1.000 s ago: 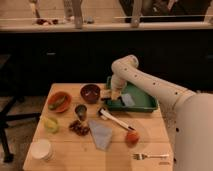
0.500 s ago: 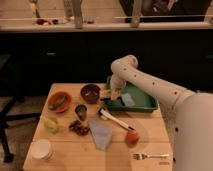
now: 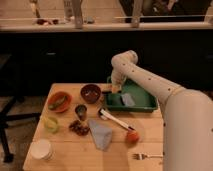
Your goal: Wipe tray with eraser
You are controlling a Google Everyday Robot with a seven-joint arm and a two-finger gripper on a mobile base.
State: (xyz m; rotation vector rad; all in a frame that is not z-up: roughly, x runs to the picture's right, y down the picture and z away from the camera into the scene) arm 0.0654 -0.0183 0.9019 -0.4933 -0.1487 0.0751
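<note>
camera view: the gripper (image 3: 116, 91) is above the left end of the green tray (image 3: 145, 106), fingers drawn together on the eraser (image 3: 116, 88).

the eraser shows as a pale tan block pinched at the fingertips, at the tray's left wall; whether it touches the tray floor is unclear. a small grey-blue pad (image 3: 128, 100) lies in the tray just right of the gripper. the tray sits at the back right of the wooden table (image 3: 65, 160), beside a dark brown bowl (image 3: 91, 93); a blue-grey cloth (image 3: 101, 134) lies nearer the front.
</note>
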